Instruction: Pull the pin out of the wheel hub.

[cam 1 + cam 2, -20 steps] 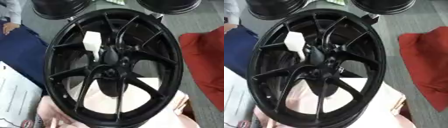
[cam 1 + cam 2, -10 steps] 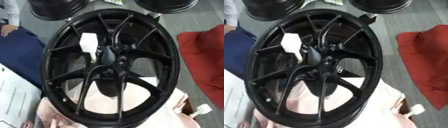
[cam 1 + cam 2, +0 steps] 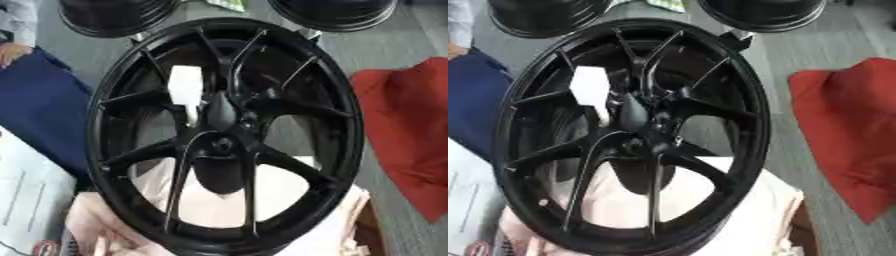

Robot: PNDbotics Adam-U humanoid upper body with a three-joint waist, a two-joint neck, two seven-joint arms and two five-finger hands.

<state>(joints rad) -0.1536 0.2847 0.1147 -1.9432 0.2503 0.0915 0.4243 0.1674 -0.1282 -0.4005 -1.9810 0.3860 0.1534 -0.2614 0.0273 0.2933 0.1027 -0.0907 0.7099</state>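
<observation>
Meanwhile, at the left a dark blue cloth (image 3: pixel 39 107) is lying on the grey floor, with white paper (image 3: pixel 26 200) below it. Filling the middle, a black wheel (image 3: pixel 226 135) is resting on a pale pink cloth (image 3: pixel 219 200), its spokes meeting at the hub (image 3: pixel 219 117). A white pin (image 3: pixel 185 89) is sitting just up and left of the hub, its long axis running roughly top to bottom, the broad white part pointing away and a thin stem pointing down toward the hub. Two more black wheels (image 3: pixel 109 15) are lying at the far edge. At the right a red cloth (image 3: pixel 411 135) is lying. Neither robot hand is showing, so their fingers cannot be told.
</observation>
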